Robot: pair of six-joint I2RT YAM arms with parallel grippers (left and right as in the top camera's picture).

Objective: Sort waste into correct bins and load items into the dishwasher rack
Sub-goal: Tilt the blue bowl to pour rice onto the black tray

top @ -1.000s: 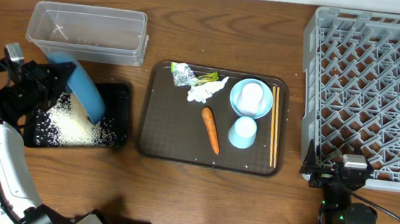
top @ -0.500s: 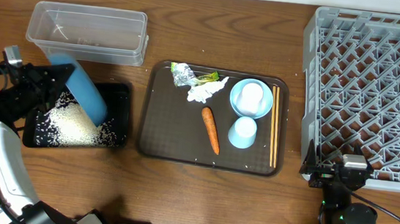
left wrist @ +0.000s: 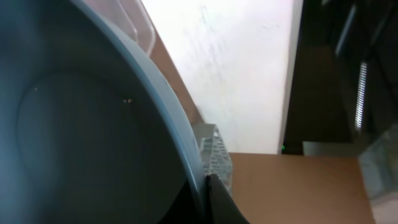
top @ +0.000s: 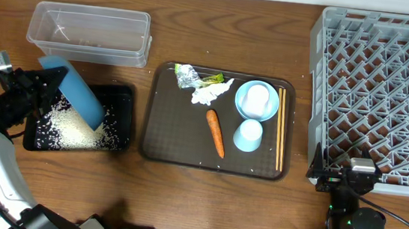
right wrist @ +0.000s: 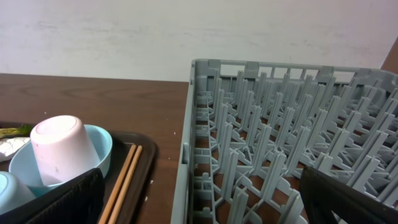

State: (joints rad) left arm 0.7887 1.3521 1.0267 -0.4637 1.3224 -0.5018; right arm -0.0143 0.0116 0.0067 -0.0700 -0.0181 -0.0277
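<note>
Bowl [top: 75, 91], blue: left of frame, tilted over black tray [top: 125, 98] of rice [top: 75, 126], rim clamped in closed left hand [top: 48, 84]. Right hand [top: 345, 175]: lower right, beside dishwasher rack [top: 380, 86], fingers spread wide, empty.

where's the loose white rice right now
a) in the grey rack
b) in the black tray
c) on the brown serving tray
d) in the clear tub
B: the loose white rice lies heaped in the black tray, under the tilted blue bowl.
</note>
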